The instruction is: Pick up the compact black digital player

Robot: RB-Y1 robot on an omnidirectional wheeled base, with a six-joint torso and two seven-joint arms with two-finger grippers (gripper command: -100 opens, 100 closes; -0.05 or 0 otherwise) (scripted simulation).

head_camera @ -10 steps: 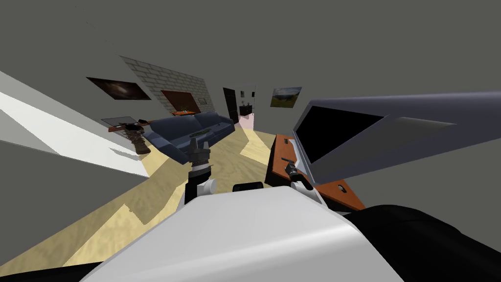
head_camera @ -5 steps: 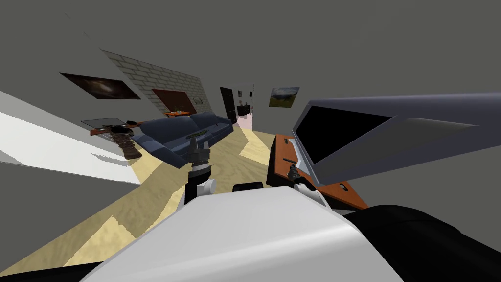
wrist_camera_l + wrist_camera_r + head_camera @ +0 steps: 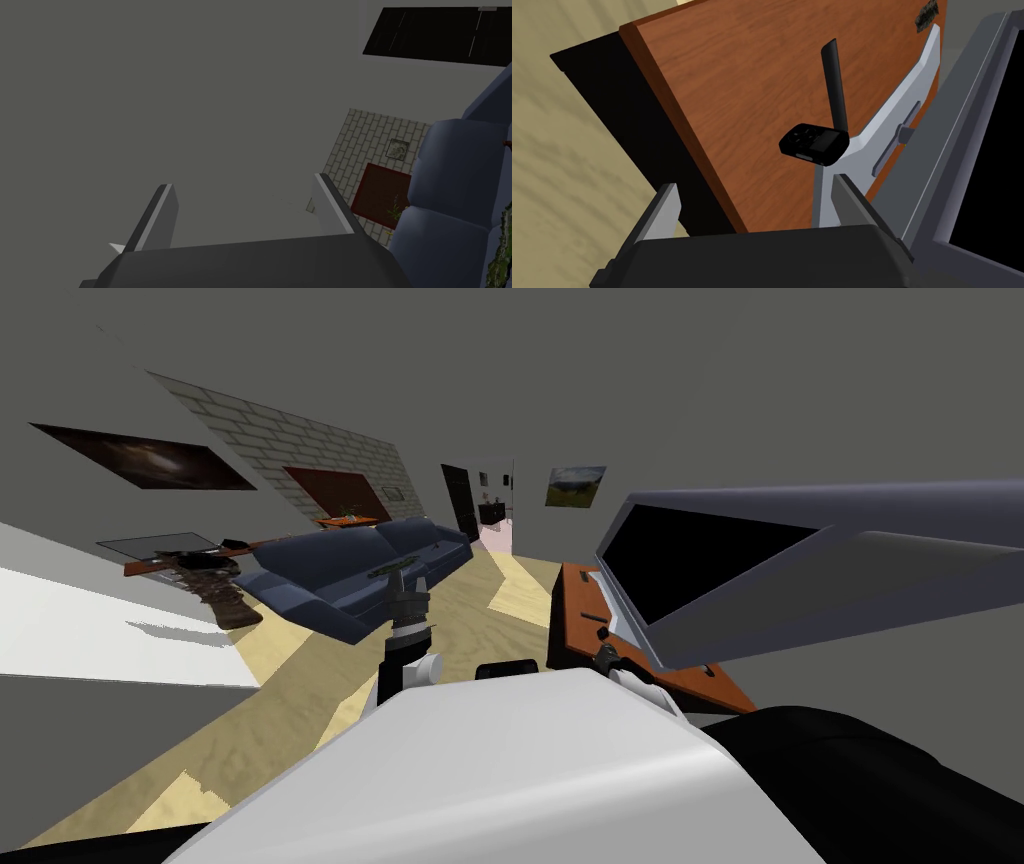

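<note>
Two blades of the right pincer (image 3: 754,189) stand apart, short of the small black player (image 3: 813,143), which stands upright on the wooden bench (image 3: 727,90) just beside a long black remote (image 3: 836,85). Likely light, rigid and slick: grip across its narrow sides. Raised aside, the left pincer (image 3: 242,190) is also spread.

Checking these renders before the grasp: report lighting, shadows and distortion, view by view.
Head view: the wide lens stretches the television toward the right edge; lighter and darker bands cross the floor. Right wrist view: even light, no glare; the black player stands out against the reddish-brown tabletop. Left wrist view: dim, flat grey past the open left gripper.
</note>
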